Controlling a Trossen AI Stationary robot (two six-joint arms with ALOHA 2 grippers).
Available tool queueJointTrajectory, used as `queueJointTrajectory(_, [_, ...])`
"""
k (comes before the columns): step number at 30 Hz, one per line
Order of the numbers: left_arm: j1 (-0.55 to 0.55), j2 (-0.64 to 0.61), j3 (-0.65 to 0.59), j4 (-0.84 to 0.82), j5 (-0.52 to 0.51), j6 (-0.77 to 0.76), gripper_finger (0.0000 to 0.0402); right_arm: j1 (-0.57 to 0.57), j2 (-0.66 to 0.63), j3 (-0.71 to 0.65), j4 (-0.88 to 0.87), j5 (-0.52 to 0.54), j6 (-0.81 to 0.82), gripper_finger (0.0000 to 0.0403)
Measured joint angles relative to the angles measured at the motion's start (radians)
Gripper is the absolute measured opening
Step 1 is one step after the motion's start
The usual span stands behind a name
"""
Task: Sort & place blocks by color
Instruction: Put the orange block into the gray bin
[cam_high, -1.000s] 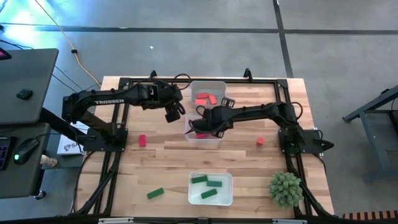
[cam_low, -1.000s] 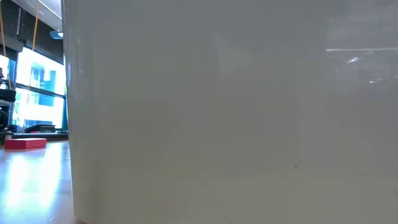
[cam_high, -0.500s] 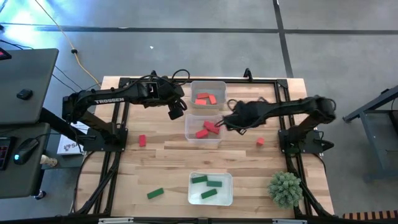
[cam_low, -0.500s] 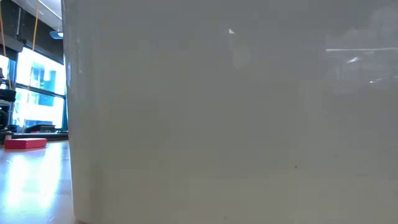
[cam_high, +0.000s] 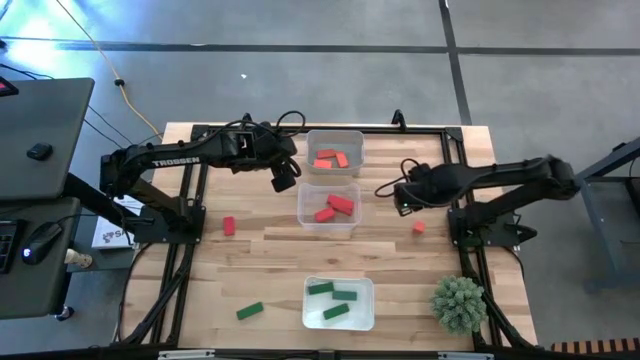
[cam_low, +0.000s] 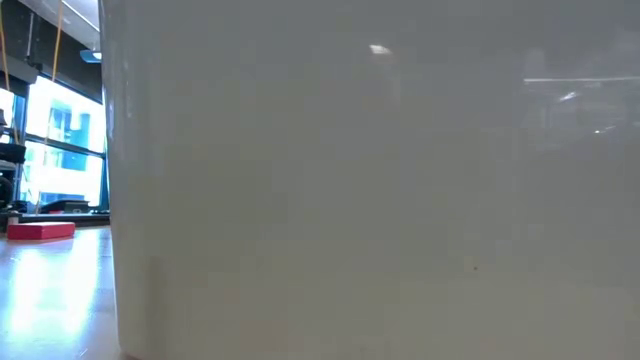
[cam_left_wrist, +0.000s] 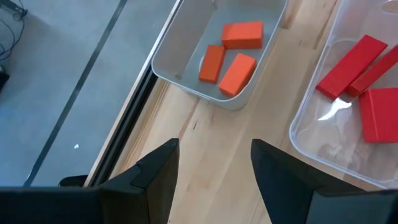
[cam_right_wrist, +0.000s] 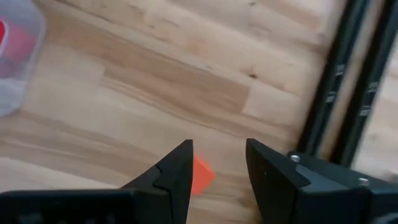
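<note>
orange-red blocks (cam_high: 331, 158) sit in far tray (cam_high: 335, 152), deep red blocks (cam_high: 334, 207) in middle tray (cam_high: 328, 208), green ones (cam_high: 331, 297) in near tray (cam_high: 339, 303) (strays on table). left wrist view: left gripper (cam_left_wrist: 213, 163) fingers apart, beside trays. right wrist view: right gripper (cam_right_wrist: 219, 163) fingers apart over orange-red cube (cam_right_wrist: 202, 174).

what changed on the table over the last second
The right tool pulled out of the middle clear tray, leaving deep red blocks in it, and swung right; it is now open above the small orange cube. The left tool shifted only slightly. Loose blocks and other trays stayed put.
</note>
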Motion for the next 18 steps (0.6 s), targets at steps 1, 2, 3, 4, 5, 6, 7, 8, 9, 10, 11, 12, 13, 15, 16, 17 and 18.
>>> queueJointTrajectory(1, [0.000, 0.000, 0.000, 0.000, 0.000, 0.000, 0.0188, 0.000, -0.014, -0.021, 0.020, -0.004, 0.000, 0.0138])
queueJointTrajectory(2, [0.000, 0.000, 0.000, 0.000, 0.000, 0.000, 0.0188, 0.000, -0.024, -0.040, 0.033, -0.008, 0.000, 0.0138])
queueJointTrajectory(3, [0.000, 0.000, 0.000, 0.000, 0.000, 0.000, 0.0188, 0.000, -0.033, -0.058, 0.047, -0.014, -0.003, 0.0138])
queueJointTrajectory(4, [0.000, 0.000, 0.000, 0.000, 0.000, 0.000, 0.0188, 0.000, -0.039, -0.077, 0.060, -0.024, -0.012, 0.0138])
queueJointTrajectory(5, [0.000, 0.000, 0.000, 0.000, 0.000, 0.000, 0.0188, 0.000, -0.041, -0.093, 0.068, -0.035, -0.031, 0.0138])
queueJointTrajectory(6, [0.000, 0.000, 0.000, 0.000, 0.000, 0.000, 0.0188, 0.000, -0.041, -0.109, 0.080, -0.047, -0.058, 0.0138])
queueJointTrajectory(7, [0.000, 0.000, 0.000, 0.000, 0.000, 0.000, 0.0188, 0.000, -0.040, -0.124, 0.093, -0.061, -0.075, 0.0138])
queueJointTrajectory(8, [0.000, 0.000, 0.000, 0.000, 0.000, 0.000, 0.0188, 0.000, -0.040, -0.139, 0.107, -0.080, -0.091, 0.0138])
queueJointTrajectory(9, [0.000, 0.000, 0.000, 0.000, 0.000, 0.000, 0.0188, 0.000, -0.039, -0.152, 0.122, -0.101, -0.111, 0.0138])
queueJointTrajectory(10, [0.000, 0.000, 0.000, 0.000, 0.000, 0.000, 0.0188, 0.000, -0.038, -0.165, 0.143, -0.126, -0.125, 0.0138])
queueJointTrajectory(11, [0.000, 0.000, 0.000, 0.000, 0.000, 0.000, 0.0188, 0.000, -0.038, -0.177, 0.166, -0.155, -0.139, 0.0138])
queueJointTrajectory(12, [0.000, 0.000, 0.000, 0.001, 0.000, 0.000, 0.0188, 0.000, -0.038, -0.185, 0.185, -0.182, -0.154, 0.0138])
queueJointTrajectory(13, [0.000, 0.000, 0.000, 0.002, -0.001, -0.001, 0.0188, 0.000, -0.038, -0.192, 0.199, -0.206, -0.165, 0.0138])
queueJointTrajectory(15, [0.000, 0.000, 0.000, 0.002, -0.001, -0.006, 0.0188, 0.000, -0.038, -0.203, 0.215, -0.252, -0.187, 0.0138])
queueJointTrajectory(16, [0.000, 0.000, 0.000, 0.002, -0.001, -0.008, 0.0188, 0.000, -0.037, -0.206, 0.225, -0.272, -0.199, 0.0138])
queueJointTrajectory(17, [0.000, 0.000, 0.000, 0.002, -0.001, -0.008, 0.0188, 0.000, -0.037, -0.207, 0.227, -0.287, -0.215, 0.0138])
queueJointTrajectory(18, [0.000, 0.000, 0.000, 0.002, -0.001, -0.008, 0.0188, 0.000, -0.037, -0.207, 0.224, -0.295, -0.234, 0.0138])
